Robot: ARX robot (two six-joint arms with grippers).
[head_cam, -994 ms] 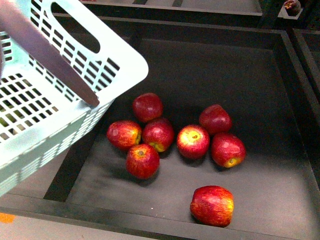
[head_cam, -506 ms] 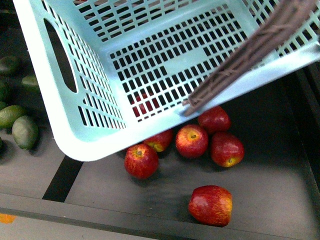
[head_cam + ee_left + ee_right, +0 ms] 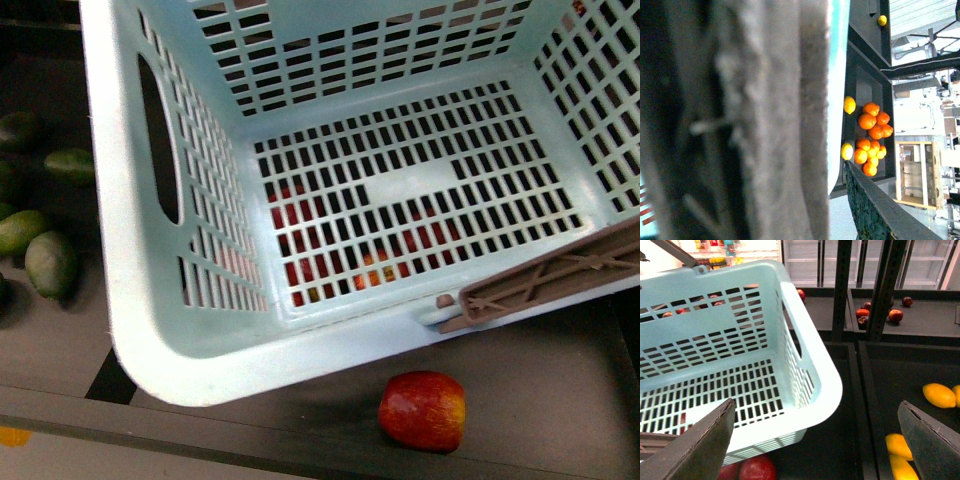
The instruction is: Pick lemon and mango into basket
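Basket (image 3: pixel 130 330): light teal, slotted, nothing inside. It sits tilted over a dark bin (image 3: pixel 560 400) of red apples, several of which show through its slotted floor. One further apple (image 3: pixel 422 410) lies clear of it, just beside the near rim. The brown handle (image 3: pixel 550 285) lies folded down along the near right edge.

Lemon (image 3: pixel 939 395): in a separate dark compartment on the far side of a divider from the basket, well apart from it. More yellow-orange fruits (image 3: pixel 900 445) lie in that compartment nearer the camera. Whether any of these is the mango cannot be told.

Right gripper (image 3: pixel 816 404): spread wide and holding nothing, its dark fingers (image 3: pixel 705 445) standing beside the basket's corner.

Left gripper: its wrist view is filled by the blurred handle at very close range, and only one finger can be made out, so its opening cannot be told. Past the basket's edge that view shows a cluster of oranges (image 3: pixel 872 135) with two yellow fruits (image 3: pixel 849 105) beside it.

Dark green fruits (image 3: pixel 50 265) lie in the compartment left of the basket.
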